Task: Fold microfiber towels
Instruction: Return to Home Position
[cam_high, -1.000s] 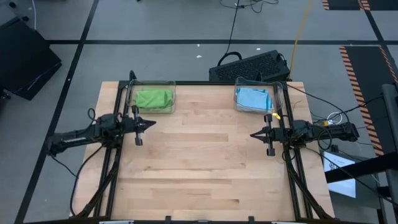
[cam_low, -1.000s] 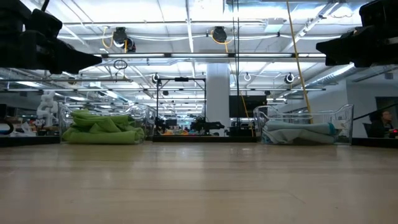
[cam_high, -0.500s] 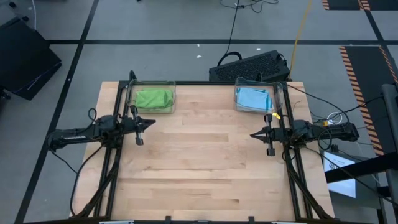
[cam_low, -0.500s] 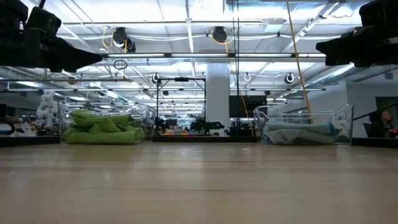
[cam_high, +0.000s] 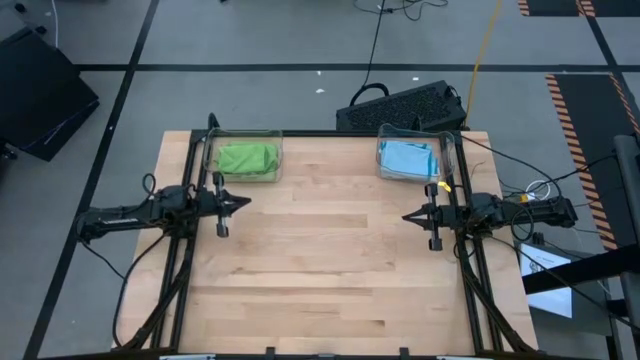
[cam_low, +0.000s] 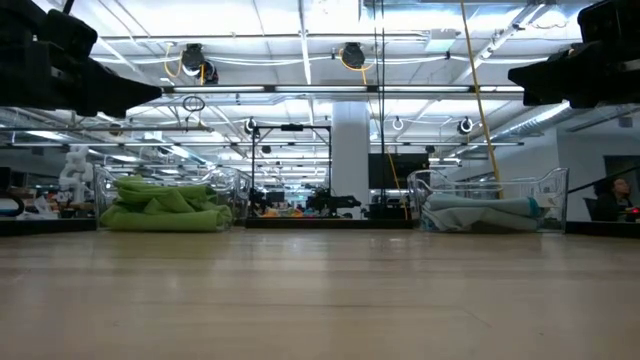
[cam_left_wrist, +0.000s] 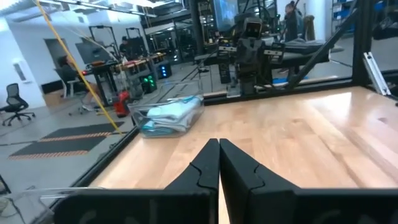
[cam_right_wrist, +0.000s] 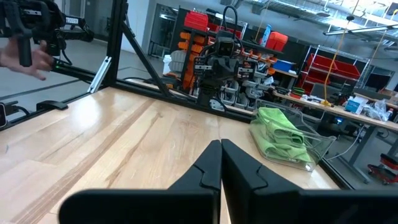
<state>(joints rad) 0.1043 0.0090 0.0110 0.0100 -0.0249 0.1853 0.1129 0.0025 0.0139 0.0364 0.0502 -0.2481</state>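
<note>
Lime green microfiber towels (cam_high: 247, 158) lie heaped in a clear bin (cam_high: 212, 160) at the table's far left, also in the low view (cam_low: 160, 205). Light blue towels (cam_high: 407, 158) lie in a second clear bin (cam_high: 447, 150) at the far right. My left gripper (cam_high: 247, 202) hovers shut over the table's left edge and points level toward the middle. In its wrist view the gripper (cam_left_wrist: 219, 146) faces the blue towels (cam_left_wrist: 169, 118). My right gripper (cam_high: 405, 216) mirrors it at the right edge, shut; its wrist view (cam_right_wrist: 221, 146) shows the green towels (cam_right_wrist: 280, 134).
Bare wooden tabletop (cam_high: 320, 260) stretches between the two grippers and toward the near edge. A black case (cam_high: 405, 105) sits on the floor beyond the far edge. A person's hand (cam_right_wrist: 25, 56) shows off the table in the right wrist view.
My left arm has barely moved. The towels have stayed where they were.
</note>
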